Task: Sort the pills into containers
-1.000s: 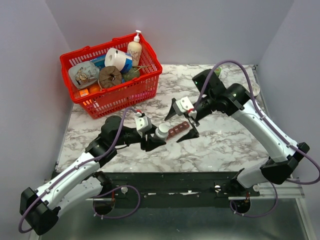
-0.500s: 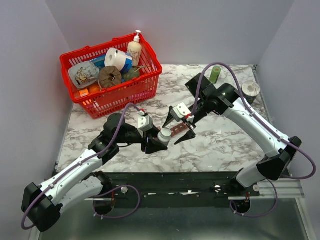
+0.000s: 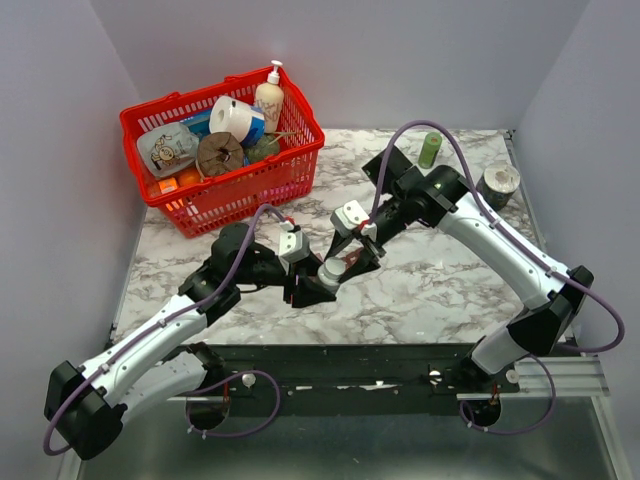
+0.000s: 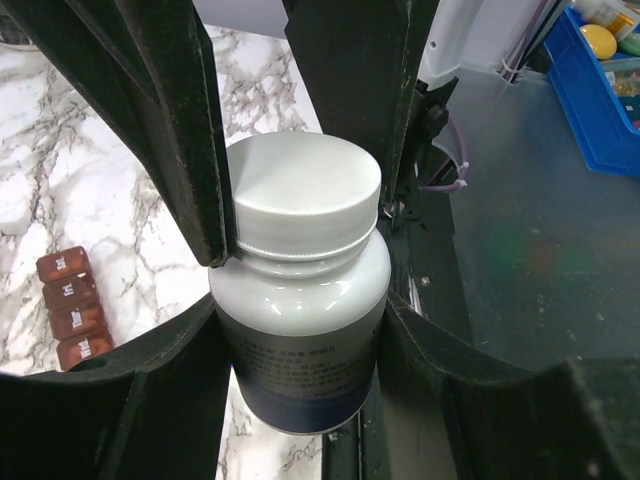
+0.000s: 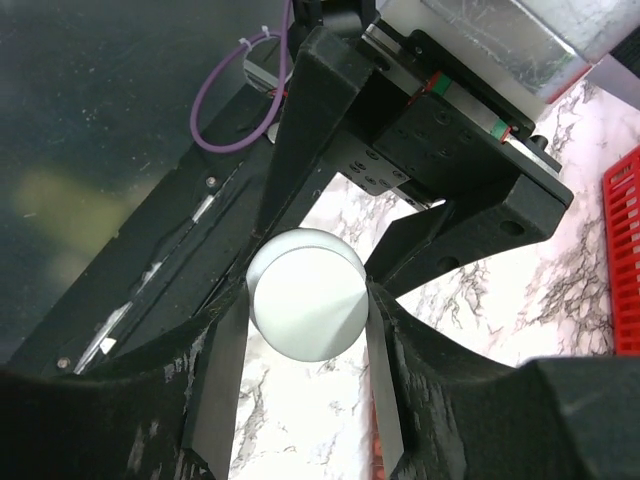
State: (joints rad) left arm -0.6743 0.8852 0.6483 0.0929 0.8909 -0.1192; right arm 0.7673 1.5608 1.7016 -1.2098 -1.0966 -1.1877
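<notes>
Your left gripper, about half-spread, clamps the pill bottle by its body, cap pointing at your right gripper, which has closed from wide onto the white cap. The containers lie flat beside the left gripper's fingers, row parallel to them.

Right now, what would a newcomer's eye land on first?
The white pill bottle over the middle of the table, held in the left claw while the right claw appears clamped on its cap. At back left stands a red basket crammed with goods. A dark red-brown pill strip lies beside the bottle.
</notes>
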